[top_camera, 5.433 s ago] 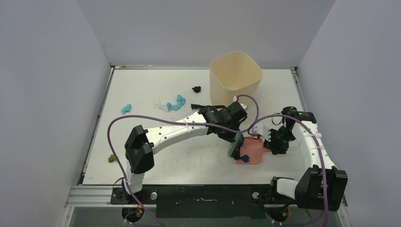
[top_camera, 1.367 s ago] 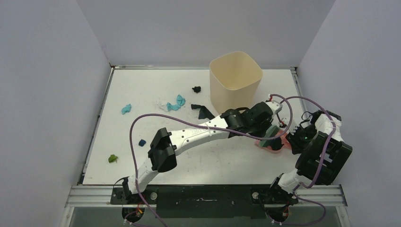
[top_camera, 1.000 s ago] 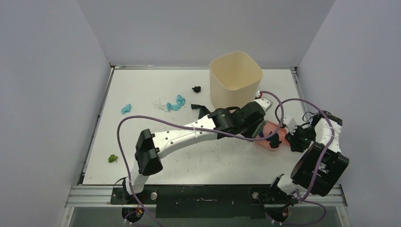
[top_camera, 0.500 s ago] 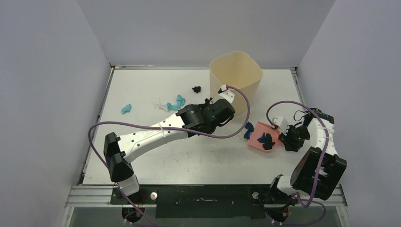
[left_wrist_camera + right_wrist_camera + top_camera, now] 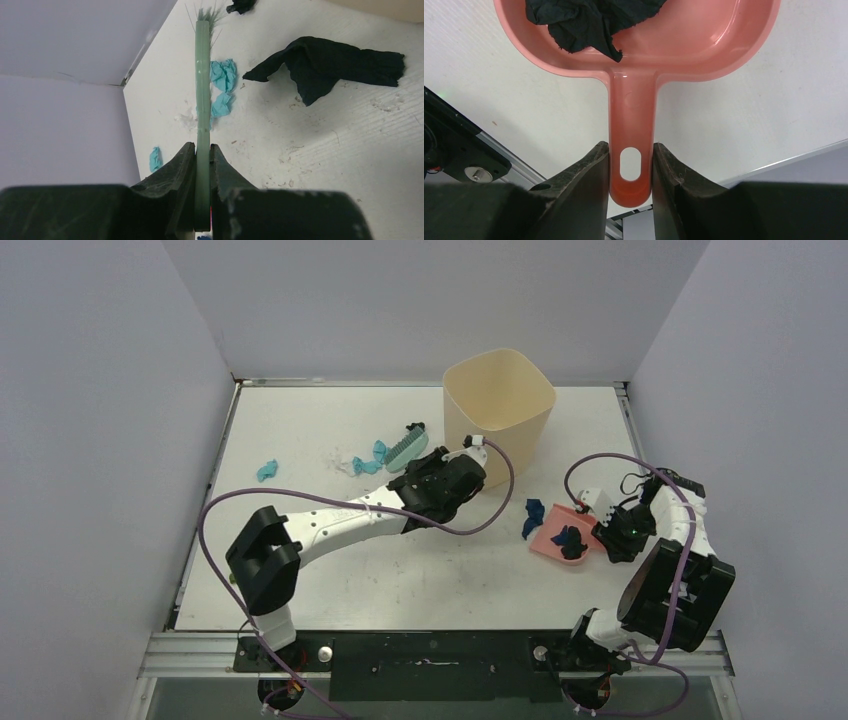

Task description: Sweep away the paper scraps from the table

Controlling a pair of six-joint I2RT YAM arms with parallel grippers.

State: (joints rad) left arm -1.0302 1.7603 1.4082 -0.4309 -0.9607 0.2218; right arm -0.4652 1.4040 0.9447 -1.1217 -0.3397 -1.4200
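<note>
My left gripper (image 5: 425,468) (image 5: 202,150) is shut on the handle of the green hand brush (image 5: 407,450) (image 5: 202,85), which points over teal paper scraps (image 5: 377,456) (image 5: 222,75). A large black scrap (image 5: 330,62) lies just right of the brush. Further scraps lie on the table (image 5: 330,570): a small black one (image 5: 415,427), a white one (image 5: 345,462) and a teal one (image 5: 267,470) (image 5: 155,159). My right gripper (image 5: 612,533) (image 5: 630,150) is shut on the handle of the pink dustpan (image 5: 556,540) (image 5: 704,45), which holds a dark scrap (image 5: 571,540) (image 5: 584,20). A dark blue scrap (image 5: 533,512) lies at the pan's mouth.
A beige bin (image 5: 498,405) stands at the back, just right of the brush and my left wrist. Grey walls close in the table on three sides. A metal rail (image 5: 440,645) runs along the near edge, by the arm bases.
My left arm has swung the brush away from the dustpan, leftward to the teal scraps by the bin. The dustpan has moved to the right and turned a little, with a dark scrap in it.
</note>
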